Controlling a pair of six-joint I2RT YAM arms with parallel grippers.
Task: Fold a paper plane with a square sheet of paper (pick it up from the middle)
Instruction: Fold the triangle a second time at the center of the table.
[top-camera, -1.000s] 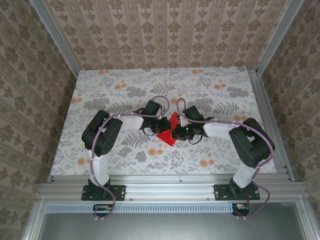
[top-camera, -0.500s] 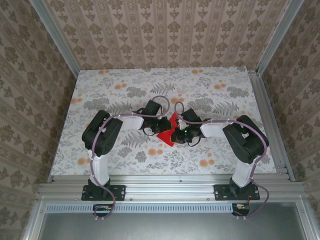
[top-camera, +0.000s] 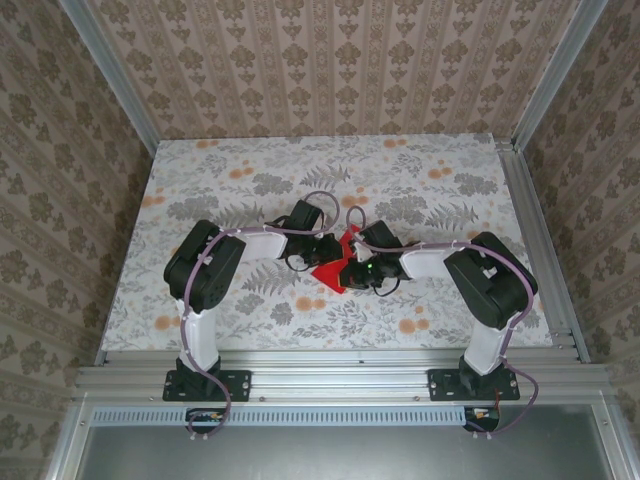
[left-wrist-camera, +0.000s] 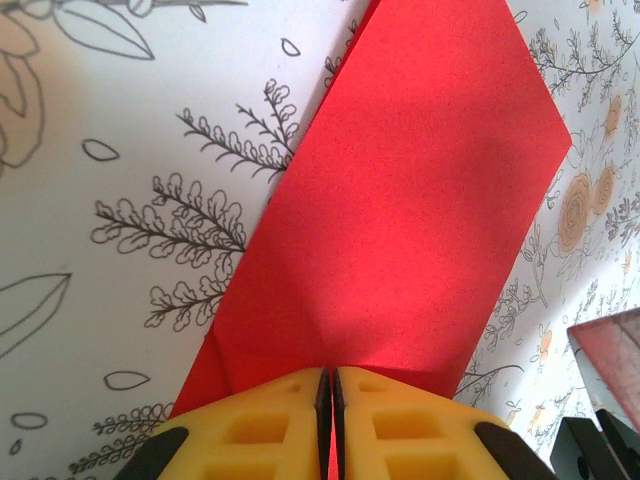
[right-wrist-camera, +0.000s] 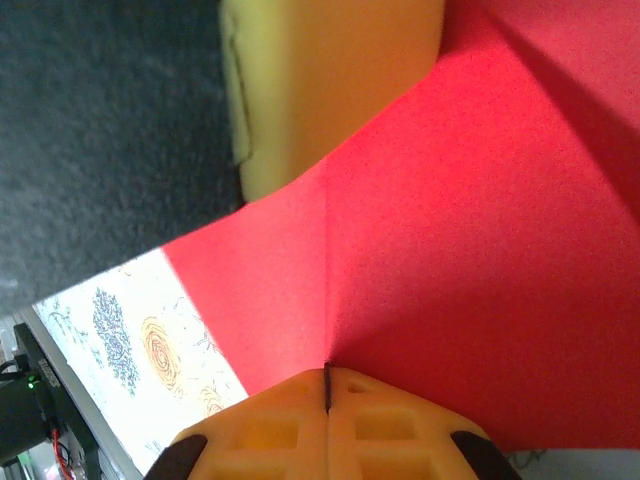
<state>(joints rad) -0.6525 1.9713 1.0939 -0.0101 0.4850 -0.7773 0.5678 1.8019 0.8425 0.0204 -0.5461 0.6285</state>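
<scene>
Both my arms are bent at the elbow and reach inward, wrists nearly meeting over the middle of the table (top-camera: 200, 180). My left gripper (left-wrist-camera: 330, 378) is slightly open, pressing down on the edge of the red sheet of paper (left-wrist-camera: 400, 200) (folded to a slanted strip, lying mostly flat). My right gripper (right-wrist-camera: 327, 375) is clamped on the sheet too, right on a crease.

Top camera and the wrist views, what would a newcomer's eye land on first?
The bright red paper, partly folded, stands out at the middle of the floral table. In the wrist views the yellow left fingers, slightly apart, press it down and the right fingers are pinched shut on an edge of it, and the right ones sit where a crease meets the edge.
</scene>
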